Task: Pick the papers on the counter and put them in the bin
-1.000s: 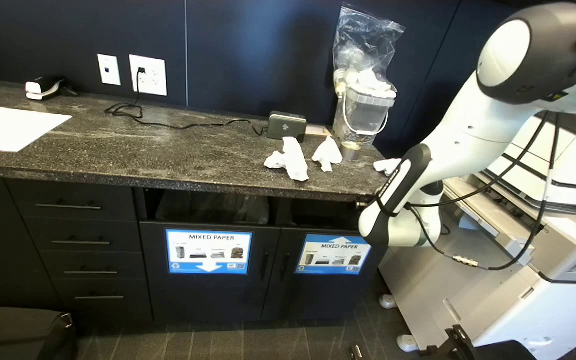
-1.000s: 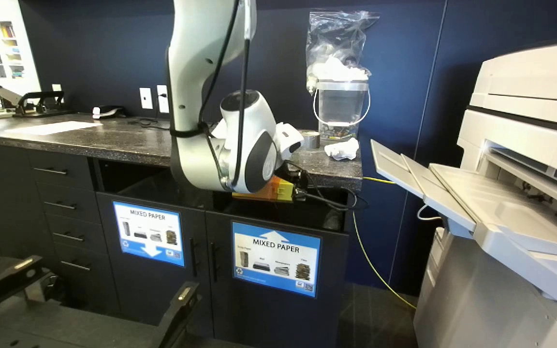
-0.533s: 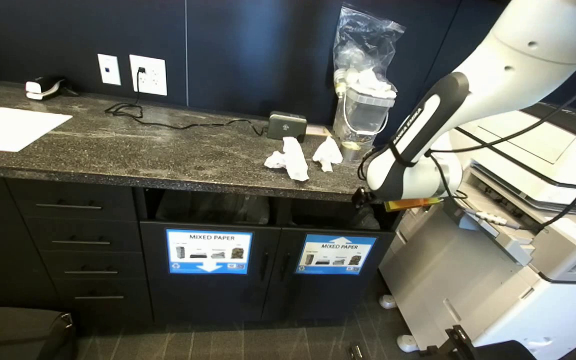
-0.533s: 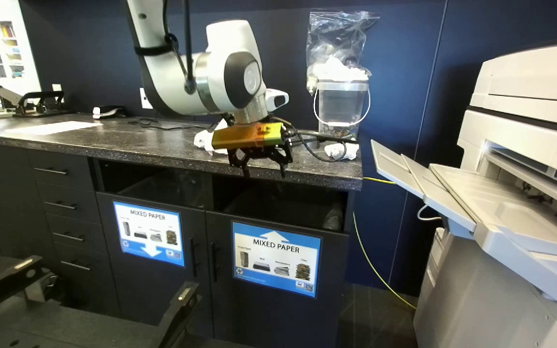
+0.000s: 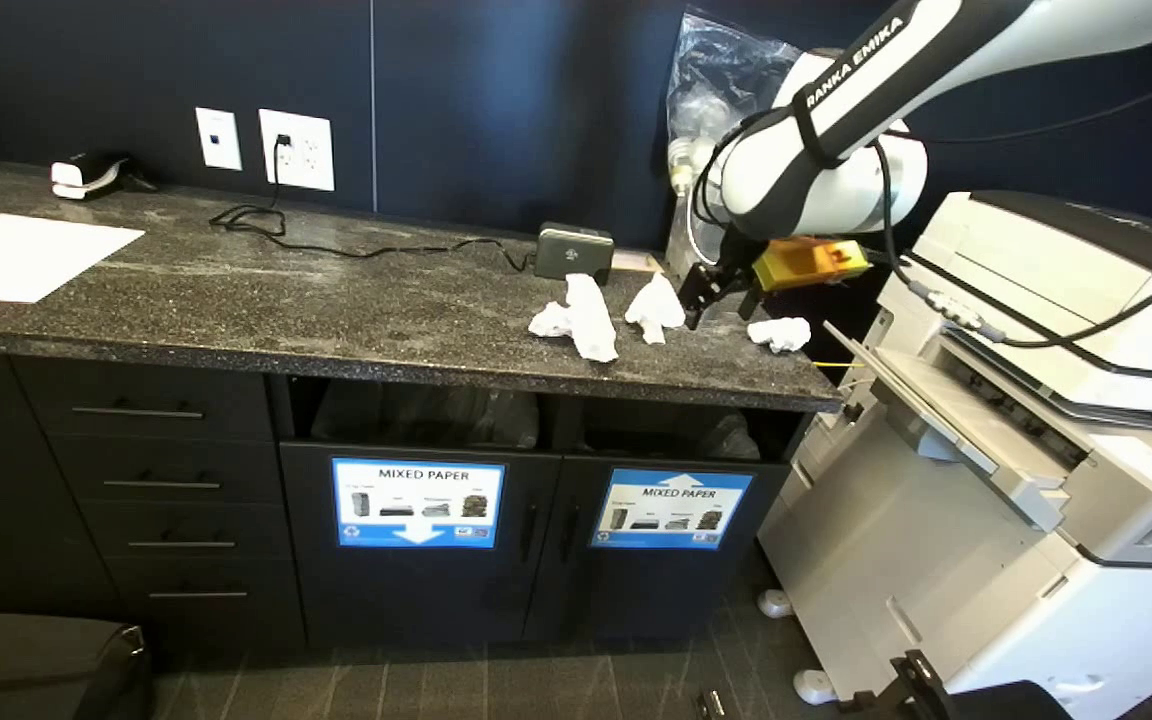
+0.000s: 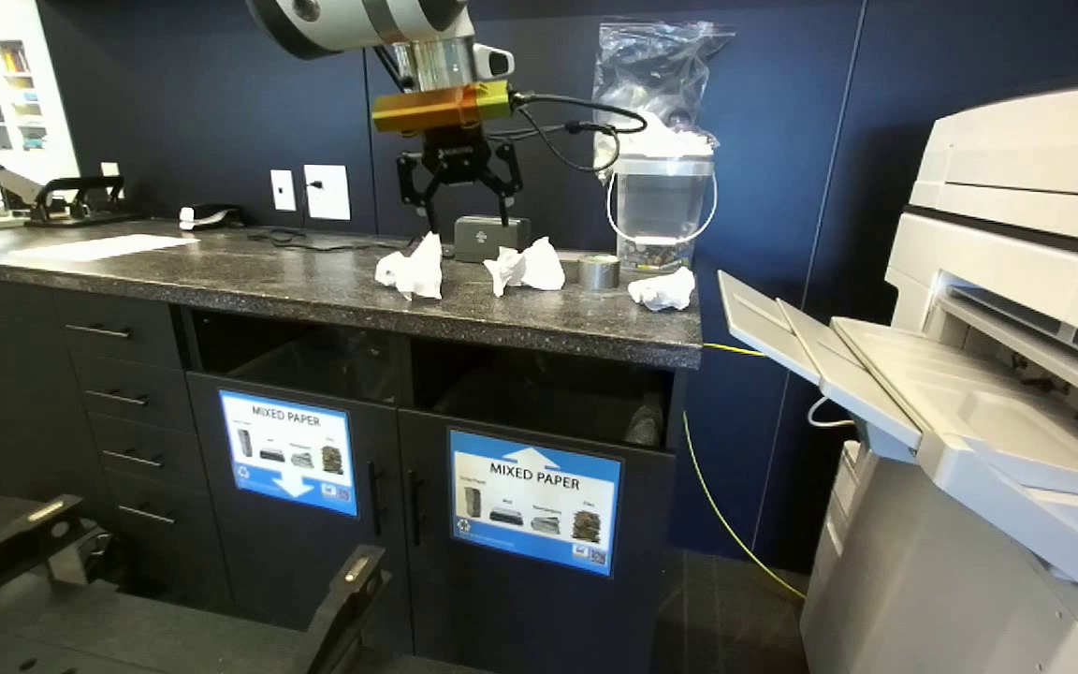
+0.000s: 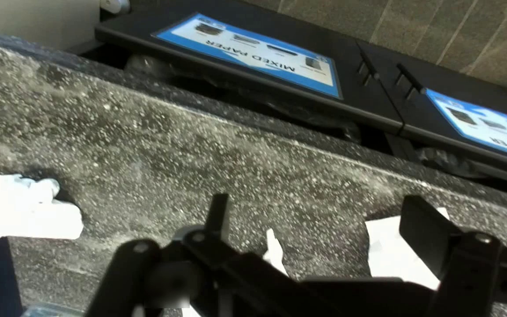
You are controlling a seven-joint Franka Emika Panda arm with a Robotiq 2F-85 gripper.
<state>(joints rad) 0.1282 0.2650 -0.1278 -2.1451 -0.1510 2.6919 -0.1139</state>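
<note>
Black cabinet doors (image 6: 539, 608) with blue-and-white MIXED PAPER signs (image 6: 535, 505) stand around six o'clock in an exterior view, under the dark grey speckled stone counter (image 6: 296, 271). On it, reading our dial from the black two-fingered gripper (image 6: 469, 223), whose jaws hang spread above, we see one crumpled white paper wad (image 6: 662, 290) between three and four, another wad (image 6: 417, 270) past seven and the middle wad (image 6: 539, 267) just past four. Farther back, at three, we find the clear plastic bucket (image 6: 656, 201).
</note>
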